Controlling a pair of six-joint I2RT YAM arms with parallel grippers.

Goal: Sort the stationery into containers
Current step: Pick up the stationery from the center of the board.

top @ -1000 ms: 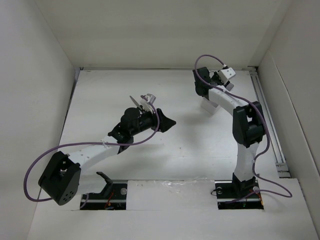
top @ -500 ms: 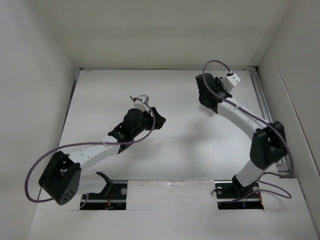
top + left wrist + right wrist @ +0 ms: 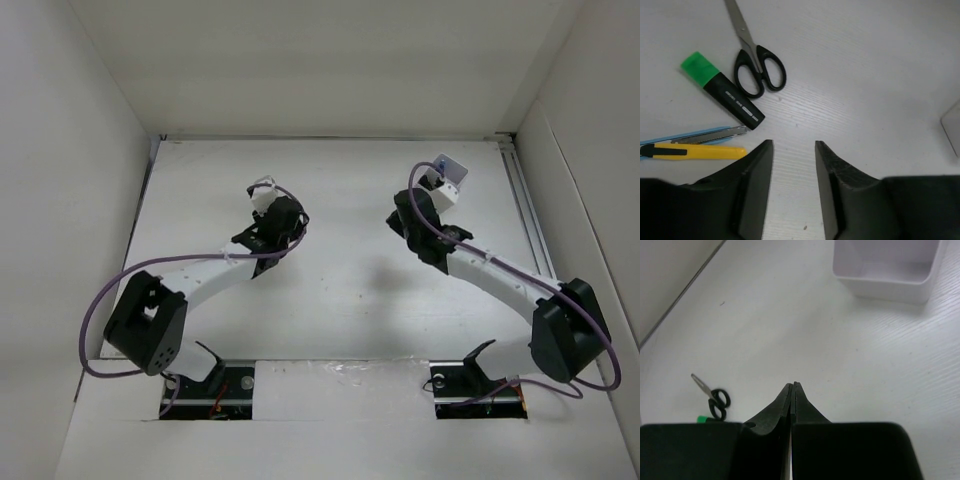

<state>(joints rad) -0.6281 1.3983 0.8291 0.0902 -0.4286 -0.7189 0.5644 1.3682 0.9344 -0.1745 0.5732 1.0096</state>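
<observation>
In the left wrist view, black-handled silver scissors [image 3: 758, 70] lie on the white table. A green highlighter [image 3: 722, 90] lies beside them. Below it lie a yellow utility knife with a silver blade and a light-blue item. My left gripper [image 3: 793, 145] is open and empty, just right of these, over bare table. My right gripper [image 3: 792, 386] is shut and empty. The white bin [image 3: 887, 265] stands ahead of it, and the scissors [image 3: 716, 401] lie far to its left. In the top view the arms hide the stationery and part of the bin.
White walls enclose the table [image 3: 340, 290] on the left, back and right. A rail [image 3: 535, 230] runs along the right edge. A corner of the bin [image 3: 953, 125] shows at the right edge of the left wrist view.
My left arm has swung left and back, its gripper now lower over the table. My right arm has stretched out and dropped, its elbow moving right and its gripper nearer and lower.
</observation>
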